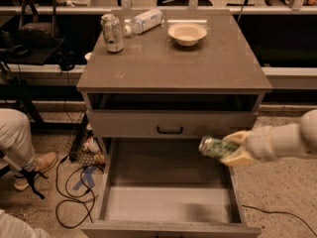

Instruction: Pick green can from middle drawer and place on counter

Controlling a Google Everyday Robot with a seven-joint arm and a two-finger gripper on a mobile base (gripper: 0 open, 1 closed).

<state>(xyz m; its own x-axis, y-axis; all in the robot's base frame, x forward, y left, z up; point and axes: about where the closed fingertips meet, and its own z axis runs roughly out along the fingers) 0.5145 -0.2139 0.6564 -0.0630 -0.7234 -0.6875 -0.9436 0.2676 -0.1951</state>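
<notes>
There it was: the gripper (228, 150) hung over the right side of the middle drawer (163, 202), fingers clamped on the green can (211, 146), tipped sideways, sticking out leftward, clear of the drawer's floor.

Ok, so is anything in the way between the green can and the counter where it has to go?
Nothing visible blocks it. The gripper holds the green can above the open middle drawer, below and in front of the counter. The bowl, whitish can and bottle sit toward the counter's back.
</notes>
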